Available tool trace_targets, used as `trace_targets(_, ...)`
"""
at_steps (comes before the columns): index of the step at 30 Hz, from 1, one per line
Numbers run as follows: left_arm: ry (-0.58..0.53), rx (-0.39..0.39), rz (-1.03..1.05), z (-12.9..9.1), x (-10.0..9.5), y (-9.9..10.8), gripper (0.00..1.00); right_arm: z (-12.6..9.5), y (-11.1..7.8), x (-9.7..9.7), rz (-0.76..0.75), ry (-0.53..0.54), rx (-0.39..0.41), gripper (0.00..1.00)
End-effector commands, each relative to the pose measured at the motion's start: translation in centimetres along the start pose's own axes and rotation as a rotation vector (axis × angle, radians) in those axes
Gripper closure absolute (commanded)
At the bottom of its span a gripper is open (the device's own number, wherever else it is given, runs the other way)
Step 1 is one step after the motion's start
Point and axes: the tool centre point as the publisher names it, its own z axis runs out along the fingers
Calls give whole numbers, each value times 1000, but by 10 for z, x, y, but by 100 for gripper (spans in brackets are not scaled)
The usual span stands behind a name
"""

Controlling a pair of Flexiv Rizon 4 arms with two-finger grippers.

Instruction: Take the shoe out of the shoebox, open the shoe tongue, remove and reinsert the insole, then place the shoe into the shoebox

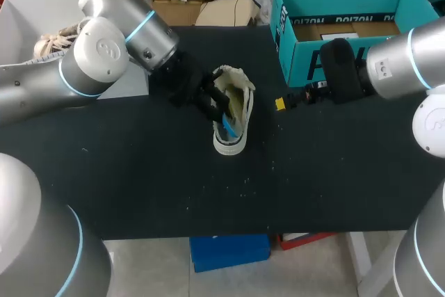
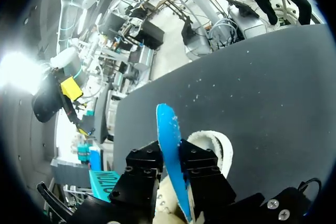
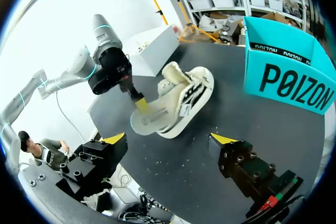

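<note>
Two arms are over my black table (image 1: pixel 174 186). At the 6 o'clock side, close to me, the table has small white specks on it.

In the middle of the table lies the shoe (image 1: pixel 240 102). It is cream with a white sole. Its heel points to 6 o'clock and its toe points to 12 o'clock. It is out of the box and does not touch it.

My left gripper (image 1: pixel 217 108) comes in from 10 o'clock and sits right at the shoe, on its 9 o'clock side. Its two fingers are pressed onto the insole (image 1: pixel 227 129) from both sides. In the left wrist view the insole (image 2: pixel 169 150) is blue and stands on its thin edge between the black fingers, and it sticks out ahead of them. The cream rim of the shoe (image 2: pixel 215 142) is just under and beside it.

My right gripper (image 1: pixel 281 104) is at 3 o'clock from the shoe, near it but not touching. In the right wrist view its two yellow tips stand wide apart (image 3: pixel 169 139) and hold nothing. The shoe (image 3: pixel 184 95) is ahead of them, with the left gripper (image 3: pixel 137 102) on its far side.

Farther off, at 1 o'clock, stands the box (image 1: pixel 295 57). It is teal and open on top. My right arm passes in front of it.

At 10 o'clock, at the far edge, is a white box (image 1: pixel 28 19) with something with laces in it.
</note>
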Motion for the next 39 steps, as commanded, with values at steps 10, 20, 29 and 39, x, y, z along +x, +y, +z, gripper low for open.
trace_targets(10,-70,8,-39,4,9,-18,100,1,1,1,1,-4,3,0)
trace_targets(20,-123,-50,-88,7,14,1,100,1,1,1,1,-4,3,0)
trace_targets(29,-127,-84,-99,6,16,21,100,1,1,1,1,-4,3,0)
trace_targets(39,-103,-117,-114,7,19,38,100,1,1,1,1,-4,3,0)
